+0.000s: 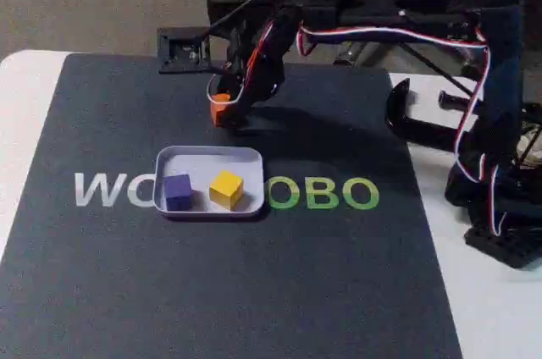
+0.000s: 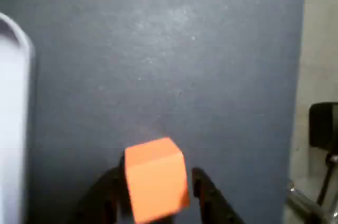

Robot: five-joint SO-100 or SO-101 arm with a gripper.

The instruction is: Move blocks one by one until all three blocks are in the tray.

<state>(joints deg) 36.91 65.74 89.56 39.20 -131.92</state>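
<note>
Orange block (image 2: 156,179) sat pinched between the two dark fingers of the gripper (image 2: 156,195) at the bottom of the wrist view, over the dark mat (image 2: 169,65). In the fixed view the gripper (image 1: 223,108) held that orange block (image 1: 220,99) just above centre, beyond the far rim of the tray (image 1: 212,154). Purple block (image 1: 177,190) and yellow block (image 1: 226,189) lay side by side inside the tray, near its front edge, at mid-frame left of centre.
</note>
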